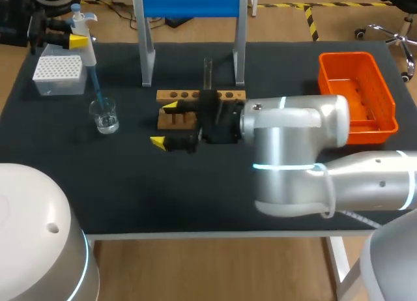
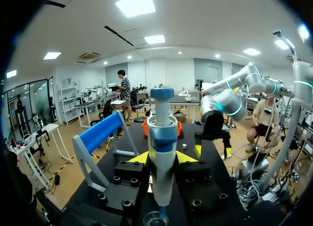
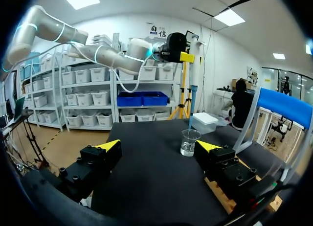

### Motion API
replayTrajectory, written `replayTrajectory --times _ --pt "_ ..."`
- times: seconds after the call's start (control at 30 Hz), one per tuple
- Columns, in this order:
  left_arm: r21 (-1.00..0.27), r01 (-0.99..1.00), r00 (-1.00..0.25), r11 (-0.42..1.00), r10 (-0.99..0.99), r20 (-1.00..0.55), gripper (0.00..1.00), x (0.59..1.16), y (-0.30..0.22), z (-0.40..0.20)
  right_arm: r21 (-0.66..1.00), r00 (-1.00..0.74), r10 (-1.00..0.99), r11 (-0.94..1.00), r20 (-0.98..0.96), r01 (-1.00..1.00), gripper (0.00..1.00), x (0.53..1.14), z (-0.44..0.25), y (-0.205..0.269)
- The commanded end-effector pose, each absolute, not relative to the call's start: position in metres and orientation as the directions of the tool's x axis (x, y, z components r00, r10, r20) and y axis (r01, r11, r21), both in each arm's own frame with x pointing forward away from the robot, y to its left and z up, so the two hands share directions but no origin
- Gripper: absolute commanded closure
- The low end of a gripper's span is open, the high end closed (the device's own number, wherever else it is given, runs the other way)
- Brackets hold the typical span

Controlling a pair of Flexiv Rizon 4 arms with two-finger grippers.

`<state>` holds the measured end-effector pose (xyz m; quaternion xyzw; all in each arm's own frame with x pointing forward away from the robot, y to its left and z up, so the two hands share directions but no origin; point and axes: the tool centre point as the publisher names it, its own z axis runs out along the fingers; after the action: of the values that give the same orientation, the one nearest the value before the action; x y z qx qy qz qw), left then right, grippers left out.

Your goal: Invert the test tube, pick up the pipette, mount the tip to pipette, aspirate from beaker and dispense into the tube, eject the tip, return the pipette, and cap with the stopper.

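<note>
Left gripper [image 1: 76, 40] is clamped on the pipette [image 1: 83, 35], with both yellow fingers pressing its white barrel from opposite sides. It holds the pipette upright over the beaker [image 1: 104, 115], and the blue tip [image 1: 97, 87] reaches down into the glass. Right gripper [image 1: 164, 125] has its fingers spread wide and grasps nothing; it is well to the right of the beaker, at the wooden rack [image 1: 202, 94].

Farther right of the beaker sits the orange bin [image 1: 357, 96]. The tip box [image 1: 58, 74] is just behind the beaker, and the test tube [image 1: 208, 70] stands upright in the rack.

The pipette looks light, stiff and smooth, and is best held on the barrel below the plunger. Its tip is likely only pressed on, and the thin glass beaker could topple at a sideways nudge. No writing on any of them can be read.
</note>
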<state>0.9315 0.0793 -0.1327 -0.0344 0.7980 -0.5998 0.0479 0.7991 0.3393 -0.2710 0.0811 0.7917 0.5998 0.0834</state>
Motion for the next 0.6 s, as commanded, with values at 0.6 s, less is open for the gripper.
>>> replayTrajectory --times 0.6 --pt "-0.961 0.004 -0.993 0.277 -0.111 -0.037 1.00 0.932 0.080 -0.133 0.894 -0.895 0.406 0.448 -0.184 0.019 0.00 0.821 -0.297 0.388"
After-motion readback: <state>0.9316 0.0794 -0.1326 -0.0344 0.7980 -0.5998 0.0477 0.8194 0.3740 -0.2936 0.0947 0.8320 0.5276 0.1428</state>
